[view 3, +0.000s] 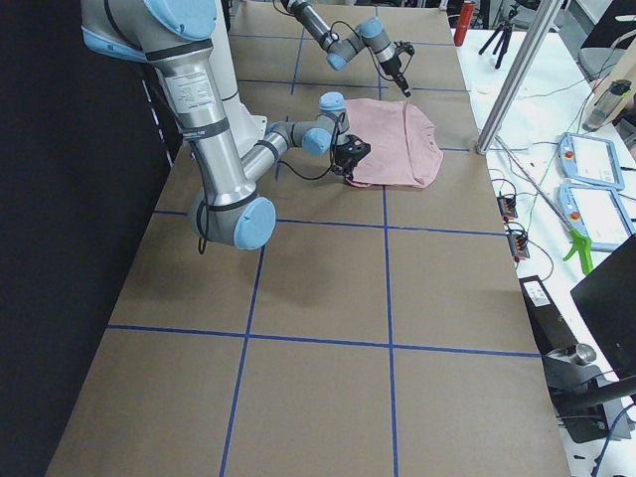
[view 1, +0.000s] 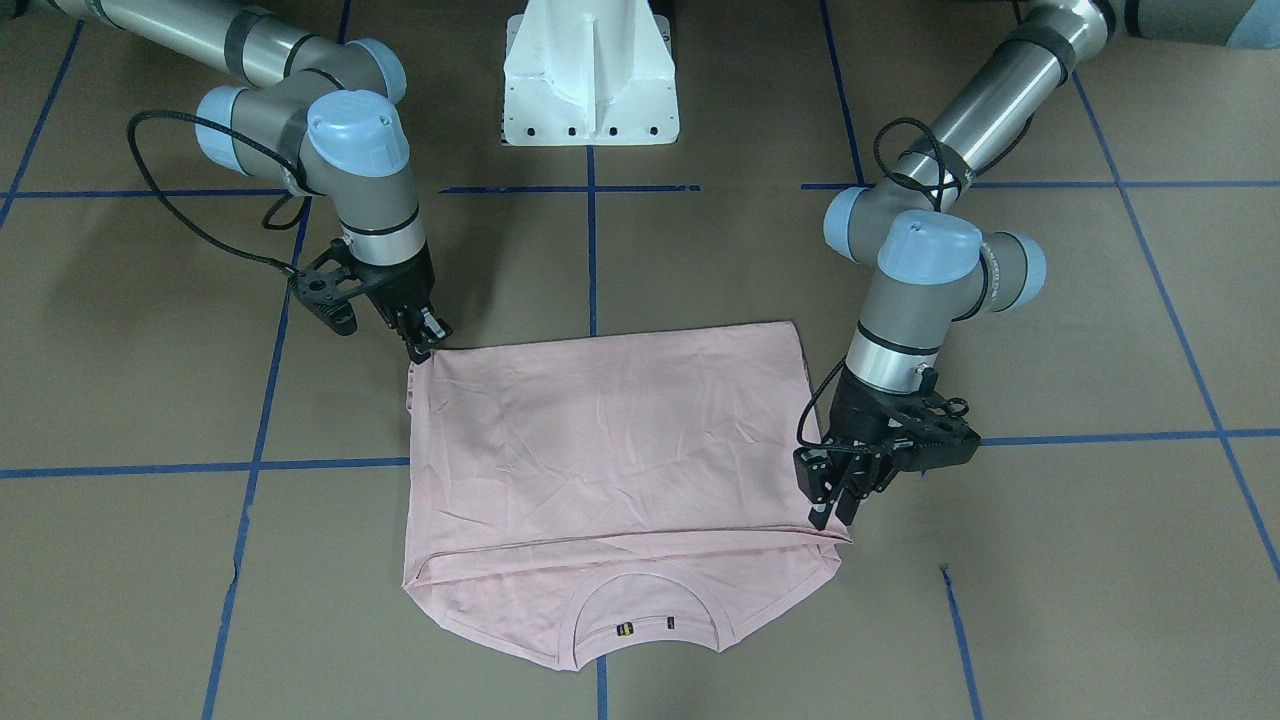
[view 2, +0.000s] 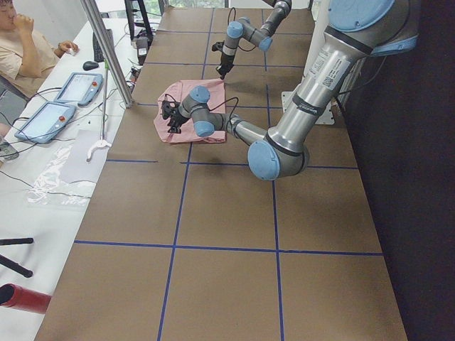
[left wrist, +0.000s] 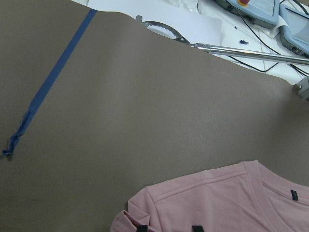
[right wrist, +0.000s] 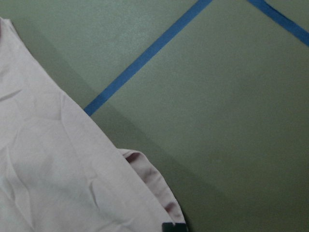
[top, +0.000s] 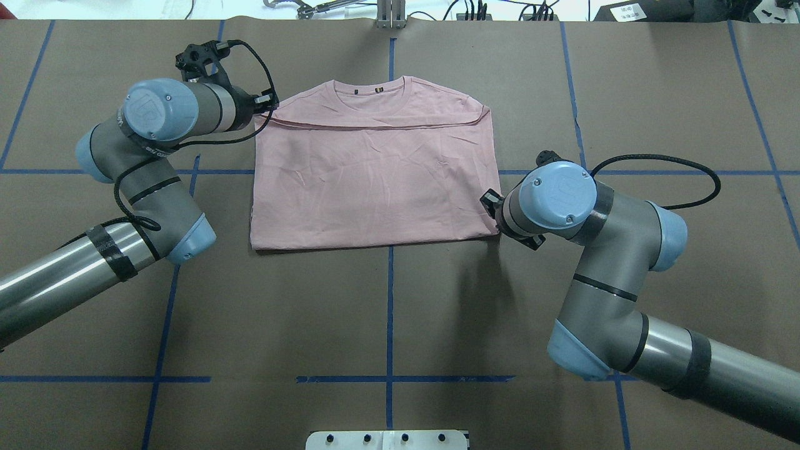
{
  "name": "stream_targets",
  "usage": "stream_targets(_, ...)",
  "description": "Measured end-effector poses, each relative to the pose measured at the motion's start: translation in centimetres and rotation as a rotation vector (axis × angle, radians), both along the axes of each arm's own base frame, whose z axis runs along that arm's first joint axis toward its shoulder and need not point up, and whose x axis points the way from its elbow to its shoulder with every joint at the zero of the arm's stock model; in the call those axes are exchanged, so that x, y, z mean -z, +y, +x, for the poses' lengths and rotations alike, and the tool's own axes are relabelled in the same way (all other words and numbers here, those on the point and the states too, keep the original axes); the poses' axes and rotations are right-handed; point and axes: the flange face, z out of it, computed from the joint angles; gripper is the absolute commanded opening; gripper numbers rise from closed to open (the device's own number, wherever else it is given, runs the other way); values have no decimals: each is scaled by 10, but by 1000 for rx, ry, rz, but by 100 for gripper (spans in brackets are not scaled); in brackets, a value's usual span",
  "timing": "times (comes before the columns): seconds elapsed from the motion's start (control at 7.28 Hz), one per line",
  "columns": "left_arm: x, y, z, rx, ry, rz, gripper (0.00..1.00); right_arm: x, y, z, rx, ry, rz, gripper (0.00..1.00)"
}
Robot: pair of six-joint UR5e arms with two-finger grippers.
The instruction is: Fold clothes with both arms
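The pale pink T-shirt (view 1: pixel 620 430) (top: pixel 375 181) lies flat, folded in half, plain back up. Its hem edge lies just short of the ribbed collar (view 1: pixel 645 600) (top: pixel 369 87) on the side away from the robot. My left gripper (view 1: pixel 832 510) (top: pixel 270 103) (left wrist: pixel 169 227) hovers over the folded-over hem corner beside the shoulder, open by a small gap. My right gripper (view 1: pixel 425 345) (right wrist: pixel 173 227) sits at the opposite corner on the fold line nearest the robot. Its tips are shut on that corner of the shirt (right wrist: pixel 48 169). In the overhead view its wrist hides it.
The brown table is marked with blue tape lines (view 1: pixel 590 250). The white pedestal base (view 1: pixel 590 80) stands behind the shirt. Beyond the far table edge run a metal pole (view 2: pixel 106 50) and a side table with tablets (view 2: pixel 78 89), where a person (view 2: pixel 21 50) sits.
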Motion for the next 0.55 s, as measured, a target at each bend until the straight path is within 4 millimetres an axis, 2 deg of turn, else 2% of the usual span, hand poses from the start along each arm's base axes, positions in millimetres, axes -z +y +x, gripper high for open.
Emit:
stream_targets(0.14,16,5,-4,-12,28,17,42,16,31,6,24,-5,-12,0)
stream_targets(0.41,45,23,-9,-95,110,24,41,55,111,21,118,44,-57,0)
stream_targets(0.55,59,33,-9,-147,150,22,42,67,150,33,185,79,-96,0)
